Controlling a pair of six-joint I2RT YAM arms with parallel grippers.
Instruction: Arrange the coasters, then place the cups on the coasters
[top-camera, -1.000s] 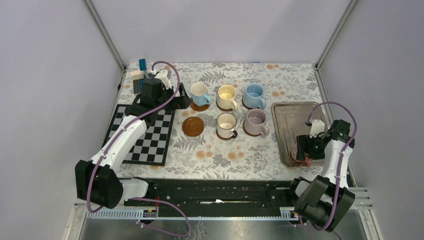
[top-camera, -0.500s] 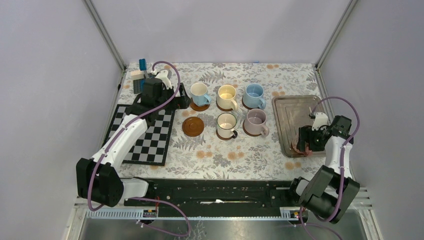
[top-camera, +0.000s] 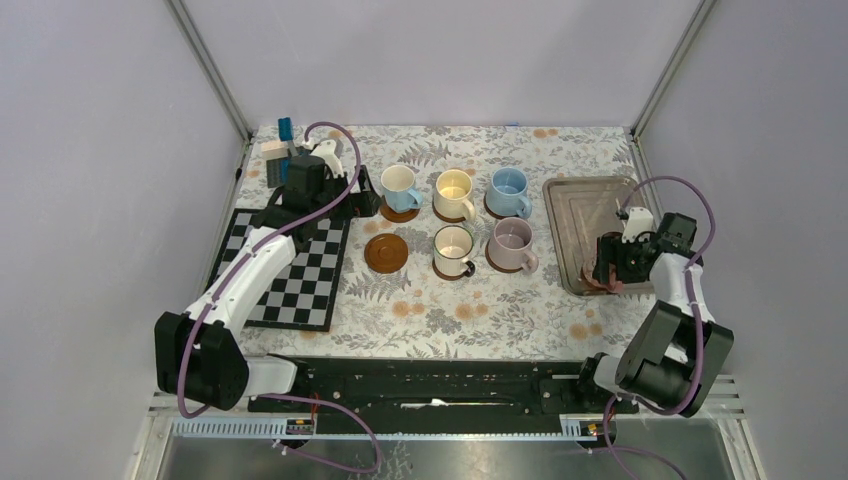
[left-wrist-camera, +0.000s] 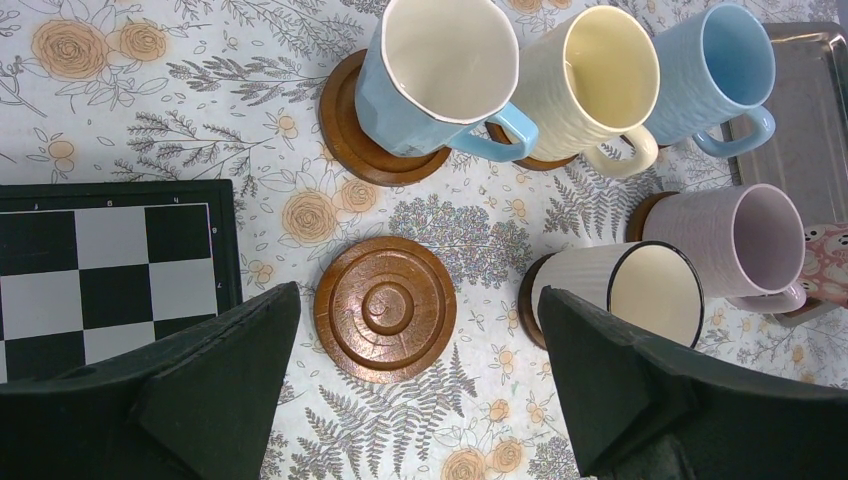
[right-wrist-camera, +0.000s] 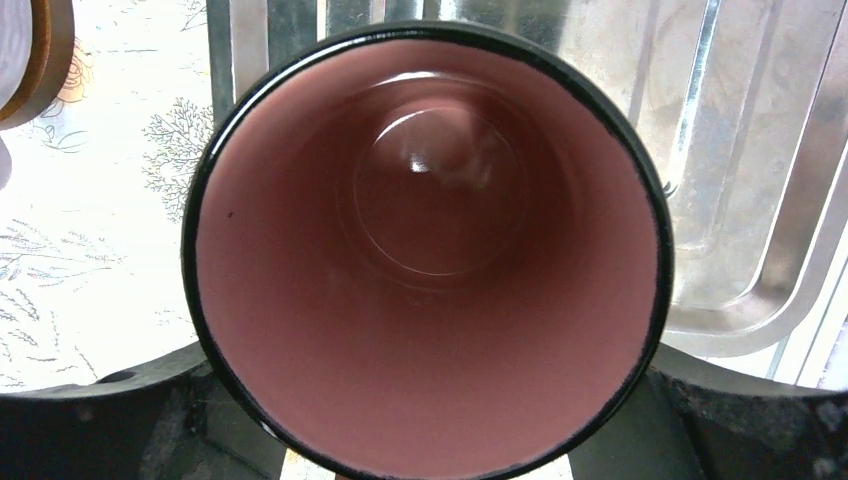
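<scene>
Pink cup (right-wrist-camera: 430, 250) within right pincer (right-wrist-camera: 432, 428), over edge of tray (right-wrist-camera: 760, 200).

The bare coaster (left-wrist-camera: 385, 308) is turned wood, dark brown, with ringed grooves and a soft sheen. The cups are glazed ceramic: the left light blue cup (left-wrist-camera: 440, 75) is faceted and glossy, and the lilac-grey cup (left-wrist-camera: 730, 240) is finely ribbed outside. The pinkish red cup (right-wrist-camera: 430, 250) is smooth and shiny inside (a highlight sits on its bottom). The tray (right-wrist-camera: 740, 150) is brushed grey metal, streaky and reflective. The desk (left-wrist-camera: 150, 110) has a matt floral-printed covering. The chequered board (left-wrist-camera: 100, 270) looks matt. The left gripper (left-wrist-camera: 418, 300) has jaws of matt black plastic, faintly grainy.
</scene>
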